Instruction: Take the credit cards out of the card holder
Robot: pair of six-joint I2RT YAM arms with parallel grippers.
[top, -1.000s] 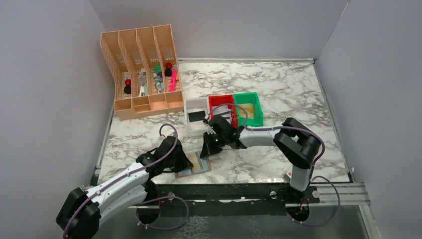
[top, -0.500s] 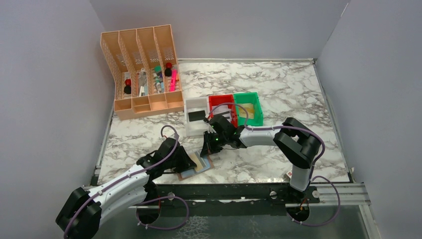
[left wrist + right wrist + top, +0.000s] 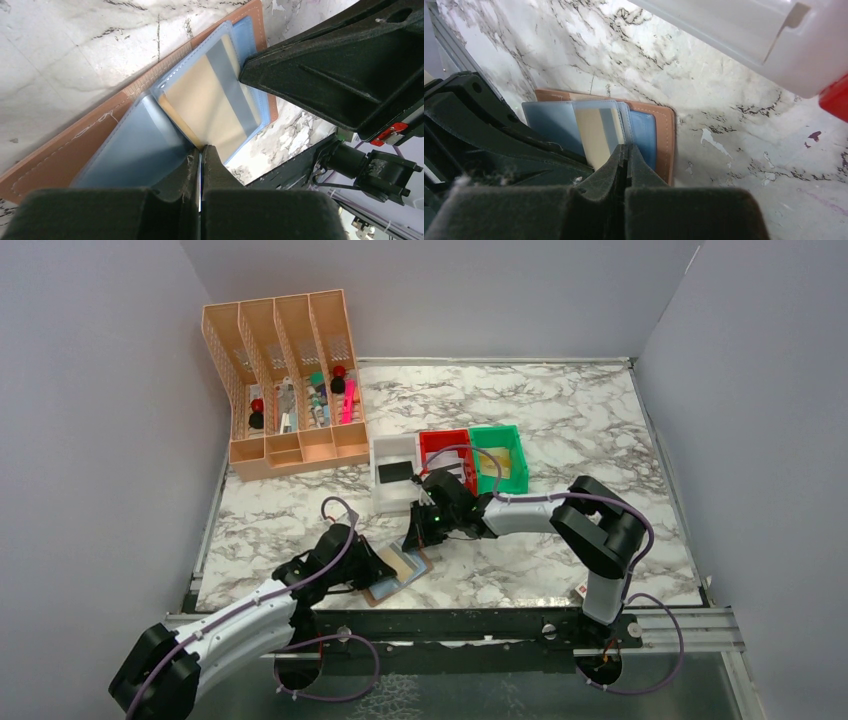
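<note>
Marble table [image 3: 560, 410]: card holder [image 3: 383, 587], three bins [image 3: 445, 437], peach organizer [image 3: 300, 451].

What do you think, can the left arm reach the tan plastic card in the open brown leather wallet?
Probably yes. The left gripper, shut, touches the tan plastic card's sleeve. The right gripper rests on the brown wallet.

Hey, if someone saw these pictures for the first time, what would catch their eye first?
The left pincer and right pincer, both shut, meet on the open brown card holder at the table's near edge, where a tan credit card shows in its blue-grey sleeve. Behind it sit a white bin, a red bin and a green bin in a row. A peach organiser stands at the far left.
</note>
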